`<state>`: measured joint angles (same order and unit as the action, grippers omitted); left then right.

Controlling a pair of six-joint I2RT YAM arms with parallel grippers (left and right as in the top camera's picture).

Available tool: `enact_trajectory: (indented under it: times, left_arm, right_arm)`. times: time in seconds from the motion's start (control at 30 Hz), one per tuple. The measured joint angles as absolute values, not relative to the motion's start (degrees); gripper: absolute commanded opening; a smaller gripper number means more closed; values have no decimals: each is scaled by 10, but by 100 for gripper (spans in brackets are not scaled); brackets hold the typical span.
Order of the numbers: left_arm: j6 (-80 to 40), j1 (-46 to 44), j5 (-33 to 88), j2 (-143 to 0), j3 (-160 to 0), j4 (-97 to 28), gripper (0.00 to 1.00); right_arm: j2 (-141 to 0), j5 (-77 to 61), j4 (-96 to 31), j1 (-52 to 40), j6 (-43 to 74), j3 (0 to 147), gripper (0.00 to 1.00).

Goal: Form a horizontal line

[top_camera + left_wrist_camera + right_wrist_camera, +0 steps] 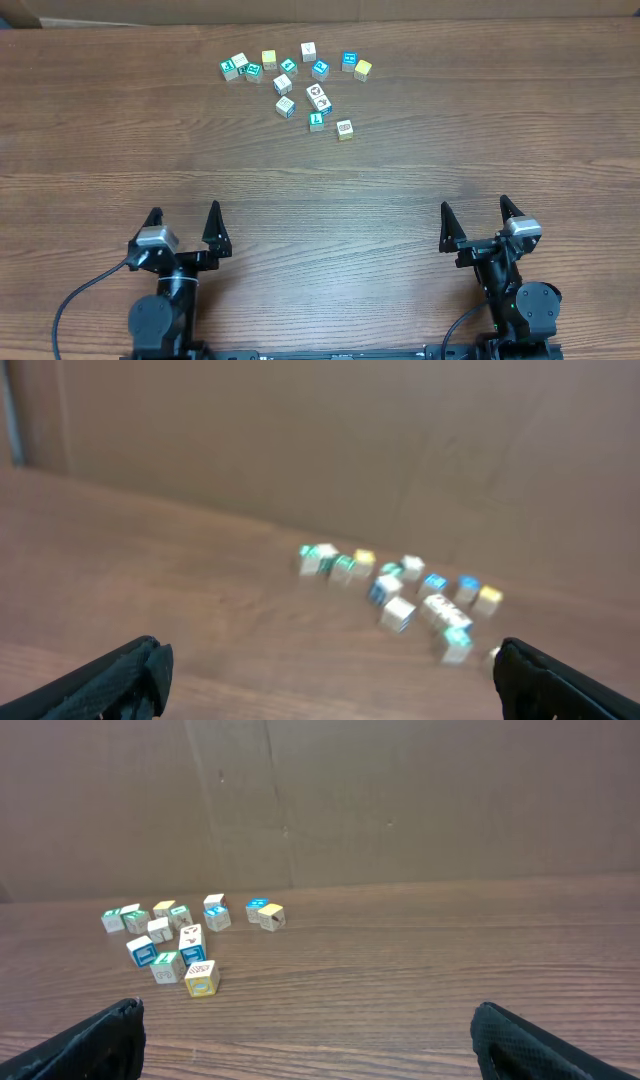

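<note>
Nearest the lower edge of the overhead view, the black two-finger left gripper [184,212] sits at bottom left and the matching black right gripper [476,208] at bottom right. Each has its fingers spread wide with nothing between them. Both wrist views agree, showing dark fingertips at the lower corners and picture cubes on the brown wooden table [320,200] beyond them. The scatter of tiny picture cubes [283,84] lies at the upper middle of the overhead frame, well apart from both grippers. Teal-edged, blue-edged, white-faced and yellow cubes form a ragged band along the top with a looser clump below it. In that clump a white-faced cube [317,95] sits just beside a blue-edged cube [324,106], and a yellow cube [344,129] stands a little free at the lower right. No horizontal line exists yet, so the task looks to be at its very start, with the first reach in hand. The next move probably calls for one arm to travel up the frame to an outlying cube such as the yellow one. Its fingers would need to straddle that cube squarely without nudging the close-packed neighbours.
</note>
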<state>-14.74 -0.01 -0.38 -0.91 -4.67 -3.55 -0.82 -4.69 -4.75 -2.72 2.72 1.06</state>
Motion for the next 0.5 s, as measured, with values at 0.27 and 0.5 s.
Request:
enact_trajectory:
  times: [0.27, 0.5]
  left_arm:
    - [-147, 0, 18, -9, -183, -83, 100]
    - [-143, 0, 20, -14, -299, -140, 100]
  right_arm:
    - [-8, -47, -48, -27, 28, 11, 100]
    - [-8, -47, -47, -27, 28, 11, 100]
